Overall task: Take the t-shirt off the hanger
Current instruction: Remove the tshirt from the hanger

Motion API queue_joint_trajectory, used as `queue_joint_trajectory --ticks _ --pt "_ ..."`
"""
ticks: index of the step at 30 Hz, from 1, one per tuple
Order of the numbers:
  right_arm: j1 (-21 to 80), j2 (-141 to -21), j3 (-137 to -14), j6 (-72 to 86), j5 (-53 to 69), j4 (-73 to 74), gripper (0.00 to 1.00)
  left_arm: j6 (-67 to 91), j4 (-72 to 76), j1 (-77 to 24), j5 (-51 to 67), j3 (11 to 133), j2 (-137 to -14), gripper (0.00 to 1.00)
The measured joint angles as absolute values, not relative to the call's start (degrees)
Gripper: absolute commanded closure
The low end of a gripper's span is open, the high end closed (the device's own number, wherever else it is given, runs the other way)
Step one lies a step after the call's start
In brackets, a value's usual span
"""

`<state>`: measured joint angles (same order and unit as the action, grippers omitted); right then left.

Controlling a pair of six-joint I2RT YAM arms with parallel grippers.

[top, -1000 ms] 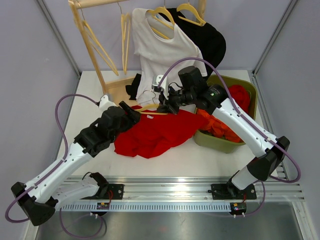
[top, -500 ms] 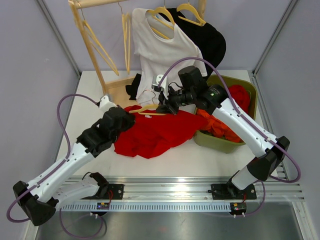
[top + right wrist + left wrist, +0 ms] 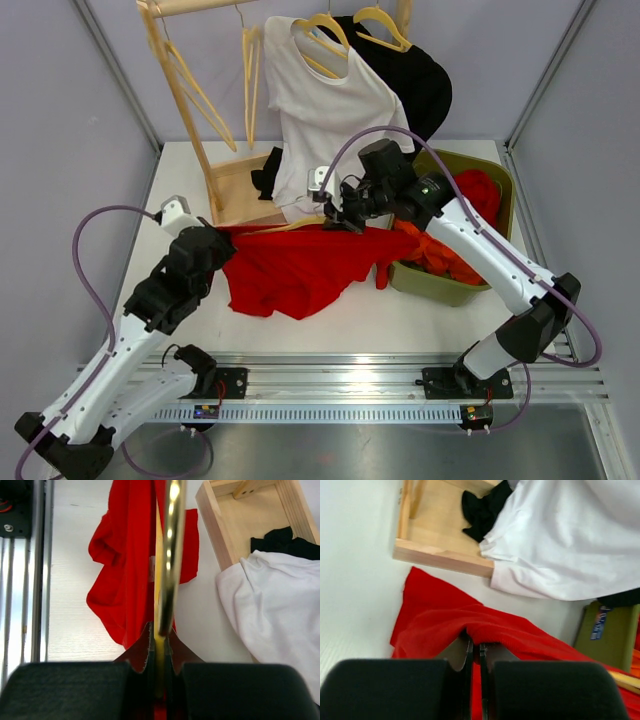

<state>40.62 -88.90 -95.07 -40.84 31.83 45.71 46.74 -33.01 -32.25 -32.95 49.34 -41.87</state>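
Here, t-shirt (image 3: 435,615) inside left gripper (image 3: 475,644)

The hanger (image 3: 169,555) is blurred close-up in the right wrist view and partly covered by the red t-shirt (image 3: 300,265); the bin (image 3: 615,635) is cropped at the edge.

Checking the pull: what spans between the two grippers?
The red t-shirt spans it, pinched by the left gripper, its hanger held by the right gripper; top view.
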Motion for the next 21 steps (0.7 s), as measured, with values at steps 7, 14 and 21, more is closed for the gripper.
queue_joint_trajectory --ticks 7,14,21 --pt "33.9 -84.3 -93.5 -49.0 44.2 48.7 1.0 43.5 -30.2 -18.7 -21.8 45.7 -41.9 1.0" --pt "30.7 -80.9 -92.6 -57.2 54.8 52.2 1.0 41.6 -26.0 -11.7 -8.5 44.3 -42.1 1.0" --pt "29.4 -81.3 -88.6 -43.9 53.0 43.1 1.0 37.0 -23.3 -9.8 -0.5 38.7 -37.4 0.44"
